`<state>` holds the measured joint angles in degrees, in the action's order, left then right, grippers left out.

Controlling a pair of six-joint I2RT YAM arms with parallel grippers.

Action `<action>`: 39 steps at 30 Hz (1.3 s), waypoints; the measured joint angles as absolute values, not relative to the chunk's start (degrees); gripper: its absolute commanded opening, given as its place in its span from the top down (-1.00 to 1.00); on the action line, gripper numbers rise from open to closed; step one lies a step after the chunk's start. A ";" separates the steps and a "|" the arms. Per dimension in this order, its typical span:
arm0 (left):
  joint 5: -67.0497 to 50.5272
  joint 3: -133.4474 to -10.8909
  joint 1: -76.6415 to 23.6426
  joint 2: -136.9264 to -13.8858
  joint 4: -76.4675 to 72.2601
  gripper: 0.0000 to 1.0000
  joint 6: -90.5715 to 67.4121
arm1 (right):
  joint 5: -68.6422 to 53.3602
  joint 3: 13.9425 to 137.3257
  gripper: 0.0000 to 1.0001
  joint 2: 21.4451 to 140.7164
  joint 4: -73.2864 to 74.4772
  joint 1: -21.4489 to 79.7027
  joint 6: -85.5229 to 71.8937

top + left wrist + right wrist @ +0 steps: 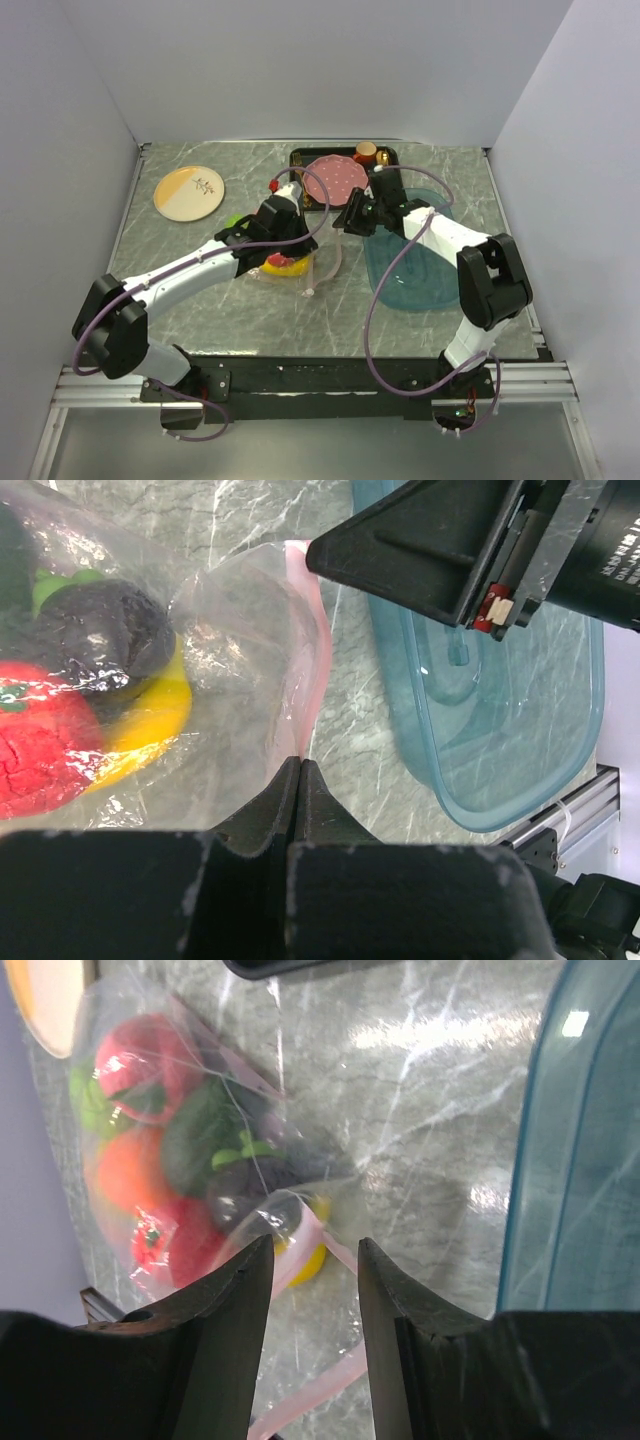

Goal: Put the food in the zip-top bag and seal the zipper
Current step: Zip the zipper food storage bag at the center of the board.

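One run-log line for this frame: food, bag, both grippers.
food: inside zip-top bag | left gripper: shut on zip-top bag at zipper | right gripper: open, over zipper | seal: unclear

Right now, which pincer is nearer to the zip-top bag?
Left. The left pincer is shut on the zip-top bag at its pink edge; the right pincer is open beside the mouth.

A robot lab booth: white walls (pixel 300 60) enclosing a marbled table (pixel 250 310).
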<state>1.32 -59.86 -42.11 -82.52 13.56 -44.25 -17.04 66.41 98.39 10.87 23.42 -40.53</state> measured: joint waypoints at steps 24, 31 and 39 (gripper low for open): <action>-0.40 -60.45 -42.65 -83.26 14.44 0.39 -42.72 | -18.39 68.47 1.00 101.51 10.31 23.42 -40.60; -1.61 -53.93 -43.62 -76.42 14.09 -0.03 -44.21 | -17.67 69.17 1.00 102.65 10.59 21.30 -40.25; -1.15 -42.37 -44.10 -60.60 12.45 0.03 -50.37 | -18.17 71.99 1.00 105.45 11.81 20.69 -38.57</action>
<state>-1.15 -42.37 -44.10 -60.60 12.45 -50.37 -18.17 71.99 105.45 11.81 20.69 -38.57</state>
